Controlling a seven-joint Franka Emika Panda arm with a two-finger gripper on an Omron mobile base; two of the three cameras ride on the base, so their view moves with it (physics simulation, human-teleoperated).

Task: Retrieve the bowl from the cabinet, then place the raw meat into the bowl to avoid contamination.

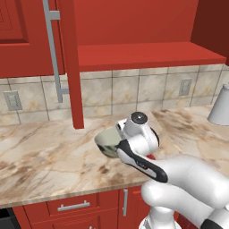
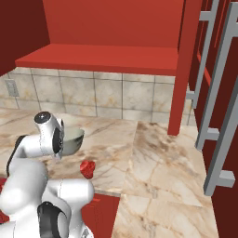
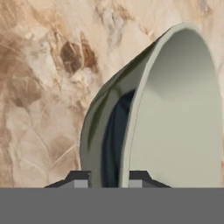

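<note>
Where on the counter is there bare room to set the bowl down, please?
The marble is bare left of the bowl, up to the open cabinet door, and again right of the meat towards the door edge. It is crowded around the gripper, which pinches the bowl's rim beside the meat.

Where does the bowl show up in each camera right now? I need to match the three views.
Left base view: bowl at centre, just left of the white wrist, over the counter.
Right base view: left of centre, beside the wrist, raw meat below it.
Hand view: fills the right half, rim between the fingertips of the gripper.
Shared landmark: the marbled counter under it.
</note>
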